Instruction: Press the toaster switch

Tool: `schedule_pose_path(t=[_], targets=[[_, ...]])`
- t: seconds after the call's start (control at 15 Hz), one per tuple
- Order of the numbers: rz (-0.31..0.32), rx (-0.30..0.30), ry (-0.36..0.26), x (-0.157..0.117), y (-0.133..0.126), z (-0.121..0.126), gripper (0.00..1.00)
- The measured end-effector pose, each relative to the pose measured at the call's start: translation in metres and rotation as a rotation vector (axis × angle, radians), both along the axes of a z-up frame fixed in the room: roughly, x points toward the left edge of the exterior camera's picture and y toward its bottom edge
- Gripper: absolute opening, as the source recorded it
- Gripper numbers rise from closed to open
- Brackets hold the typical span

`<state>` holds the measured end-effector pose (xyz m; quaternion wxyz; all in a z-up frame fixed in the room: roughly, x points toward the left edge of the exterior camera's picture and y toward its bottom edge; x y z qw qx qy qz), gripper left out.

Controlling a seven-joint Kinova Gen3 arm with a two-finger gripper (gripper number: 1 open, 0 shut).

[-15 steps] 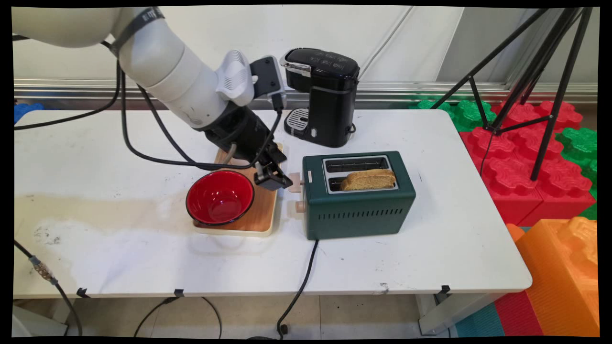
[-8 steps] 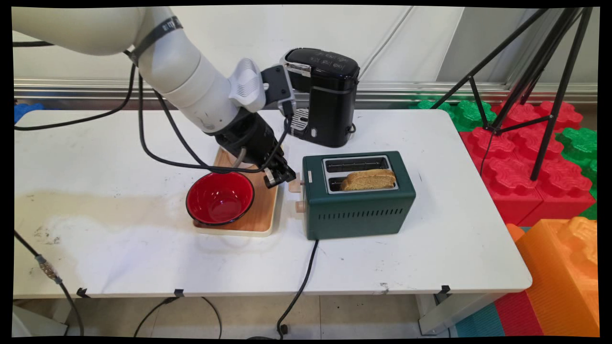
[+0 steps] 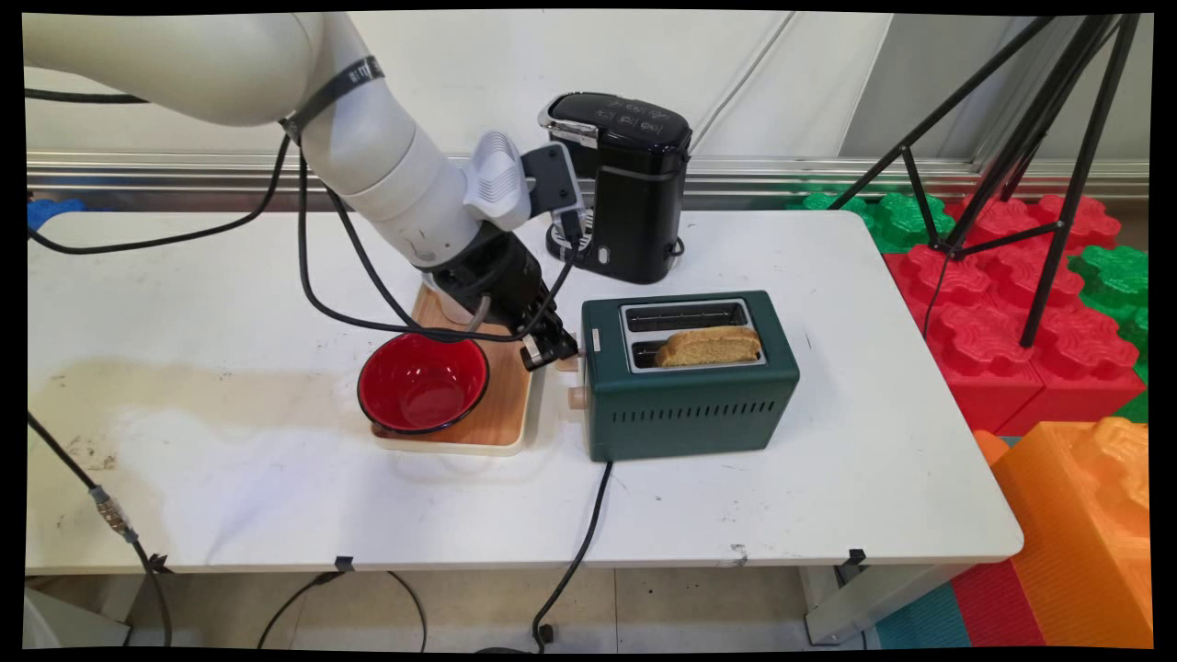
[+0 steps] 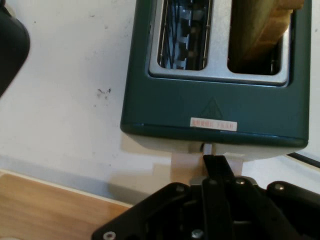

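A dark green toaster (image 3: pixel 690 386) stands right of centre on the table, with a slice of bread (image 3: pixel 710 346) sticking out of its nearer slot. My gripper (image 3: pixel 552 348) is at the toaster's left end, shut, its tips resting on the cream lever (image 3: pixel 565 352). In the hand view the two fingers (image 4: pixel 216 167) lie pressed together over the lever (image 4: pixel 182 162), just below the toaster (image 4: pixel 215 110); the bread (image 4: pixel 265 30) shows at top right. A round cream knob (image 3: pixel 577 397) sits below the lever.
A red bowl (image 3: pixel 423 382) sits on a wooden board (image 3: pixel 506 414) left of the toaster, under my wrist. A black coffee machine (image 3: pixel 625 184) stands behind. The toaster's cord (image 3: pixel 579 542) runs off the front edge. A tripod (image 3: pixel 1039 184) and foam blocks (image 3: pixel 1011 303) stand to the right.
The gripper has moved down, from beside the toaster's lever onto it. Bowl, bread and toaster have stayed put.
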<state>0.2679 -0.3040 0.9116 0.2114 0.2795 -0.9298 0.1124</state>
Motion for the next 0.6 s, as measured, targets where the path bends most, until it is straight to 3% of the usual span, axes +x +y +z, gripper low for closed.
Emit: schedule_pose_path(t=[0.6], targets=[[-0.002, 0.028, -0.016, -0.002, -0.009, -0.025, 0.00]])
